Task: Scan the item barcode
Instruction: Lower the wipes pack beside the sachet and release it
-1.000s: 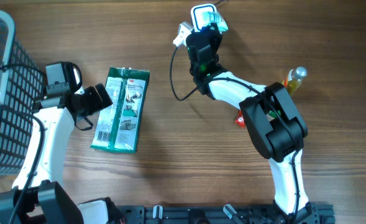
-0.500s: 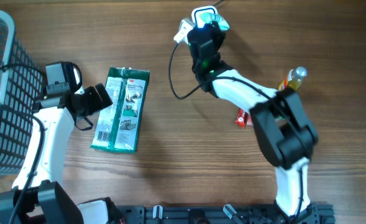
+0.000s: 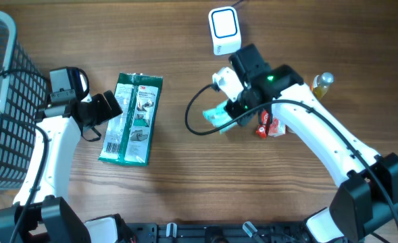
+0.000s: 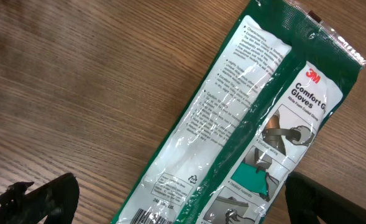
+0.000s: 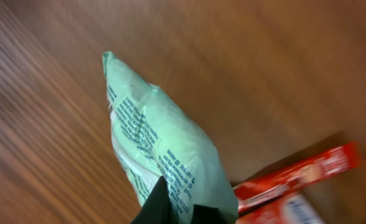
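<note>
Two pincers sit over the wooden desk (image 3: 185, 182). The right pincer (image 5: 178, 211) is clamped on a mint-green printed plastic pouch (image 5: 164, 155), which projects ahead of its fingertips. A white square scanner (image 3: 224, 30) lies beyond it. The left pincer (image 3: 115, 106) stands wide, with a dark-green flat gloves packet (image 4: 245, 124) just ahead.

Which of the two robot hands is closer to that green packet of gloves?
Left. The left gripper sits open right at the gloves packet's left edge; the right gripper is well off to its right, shut on a mint pouch.
</note>
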`<state>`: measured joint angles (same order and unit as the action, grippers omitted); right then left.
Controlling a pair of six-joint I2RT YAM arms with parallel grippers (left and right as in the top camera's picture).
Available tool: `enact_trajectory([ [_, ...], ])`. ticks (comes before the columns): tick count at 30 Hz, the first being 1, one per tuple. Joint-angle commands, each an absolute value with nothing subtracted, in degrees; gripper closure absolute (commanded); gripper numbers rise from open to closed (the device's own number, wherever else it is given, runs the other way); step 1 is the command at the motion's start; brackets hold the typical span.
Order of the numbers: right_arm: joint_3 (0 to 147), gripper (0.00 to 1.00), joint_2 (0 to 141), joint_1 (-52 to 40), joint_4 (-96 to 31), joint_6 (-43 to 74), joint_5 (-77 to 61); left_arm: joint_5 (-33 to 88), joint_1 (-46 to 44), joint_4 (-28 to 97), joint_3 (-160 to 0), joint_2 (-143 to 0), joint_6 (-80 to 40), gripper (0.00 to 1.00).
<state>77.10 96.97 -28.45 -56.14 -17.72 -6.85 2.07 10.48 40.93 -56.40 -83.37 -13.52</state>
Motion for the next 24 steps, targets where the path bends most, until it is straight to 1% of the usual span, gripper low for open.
enact_trajectory([
  [1, 71.7, 0.87, 97.7, -28.4, -55.0, -13.3, -4.3, 2.5, 10.3, 40.9, -56.2, -83.5, -12.4, 0.00],
  [2, 70.7, 0.68, 97.7, -28.4, -54.5, -13.2, -1.4, 2.5, 10.3, 40.9, -56.2, -83.5, -12.4, 0.00],
  [3, 69.9, 0.40, 97.9, -28.4, -53.3, -11.9, 2.3, 2.5, 10.3, 40.9, -56.2, -83.5, -12.4, 0.00],
  [5, 69.7, 0.34, 97.9, -28.4, -50.0, -7.2, 8.2, 2.5, 10.3, 40.9, -56.2, -83.5, -12.4, 0.00],
  [7, 69.7, 0.33, 97.9, -28.4, -45.7, -2.3, 9.3, 2.5, 10.3, 40.9, -56.2, -83.5, -12.4, 0.00],
  [8, 69.7, 0.34, 97.9, -28.4, -42.5, 4.1, 7.9, 2.5, 10.3, 40.9, -56.2, -83.5, -12.4, 0.00],
  [9, 69.7, 0.37, 97.9, -28.4, -41.0, 8.6, 5.3, 2.5, 10.3, 40.9, -56.2, -83.5, -12.4, 0.00],
  [12, 69.6, 0.42, 98.0, -28.7, -36.7, 22.5, -11.3, 2.5, 10.3, 40.9, -56.2, -83.5, -12.4, 0.00],
  [14, 69.5, 0.44, 98.0, -29.9, -35.9, 29.6, -13.7, 2.5, 10.3, 40.9, -56.2, -83.5, -12.4, 0.00],
  [17, 67.9, 0.42, 98.0, -33.0, -34.1, 35.6, -13.6, 2.5, 10.3, 40.9, -56.2, -83.5, -12.4, 0.00],
  [20, 65.5, 0.41, 98.0, -36.9, -32.5, 36.6, -12.7, 2.5, 10.3, 40.9, -56.2, -83.5, -12.4, 0.00],
  [24, 61.7, 0.41, 98.0, -41.8, -29.0, 41.2, -10.2, 2.5, 10.3, 40.9, -56.2, -83.5, -12.4, 0.00],
])
